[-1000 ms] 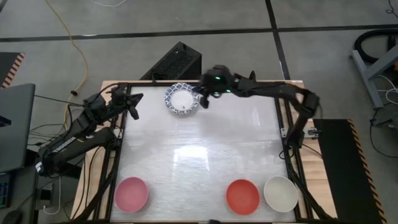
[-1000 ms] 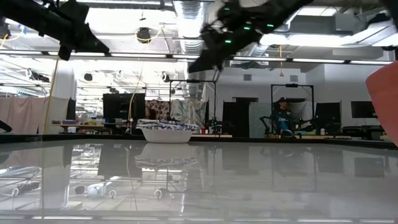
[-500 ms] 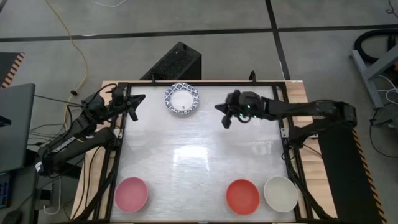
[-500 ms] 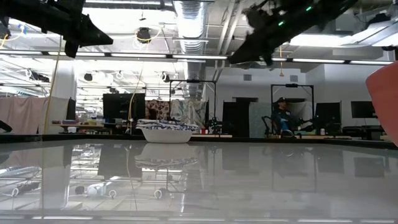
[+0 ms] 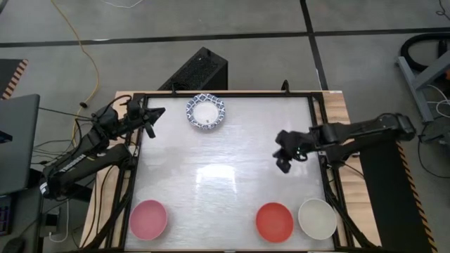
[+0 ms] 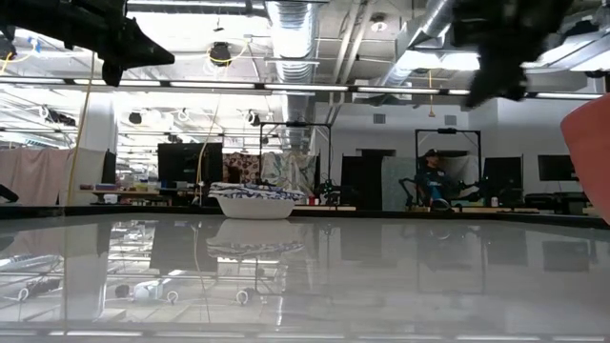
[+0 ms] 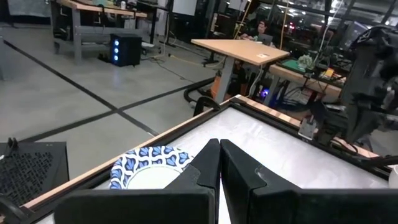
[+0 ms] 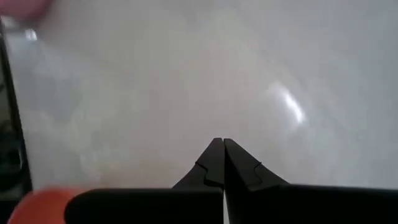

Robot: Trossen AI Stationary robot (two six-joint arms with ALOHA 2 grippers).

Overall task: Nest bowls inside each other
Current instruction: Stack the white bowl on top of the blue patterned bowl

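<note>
A white bowl with a blue-patterned scalloped rim [image 5: 206, 113] stands on its base at the table's far edge, also in the low view [image 6: 255, 202] and the left wrist view [image 7: 148, 167]. Along the near edge sit a pink bowl [image 5: 148, 218], a red bowl [image 5: 274, 221] and a plain white bowl [image 5: 318, 218]. My left gripper [image 5: 160, 111] hangs shut above the far left corner, left of the patterned bowl. My right gripper [image 5: 283, 165] is shut with nothing in it, above the table's right part, tilted down; its shut fingertips show in the right wrist view [image 8: 219, 144].
A black frame [image 5: 320, 140] runs around the white tabletop. A dark box [image 5: 195, 70] lies on the floor beyond the far edge. The red bowl's edge [image 8: 34, 204] shows in the right wrist view. A person sits far off in the room [image 6: 434, 176].
My right gripper has drawn away from the patterned bowl and swung toward the table's right and near edges, rolling and tipping downward as it went, still shut. The bowls have not moved.
</note>
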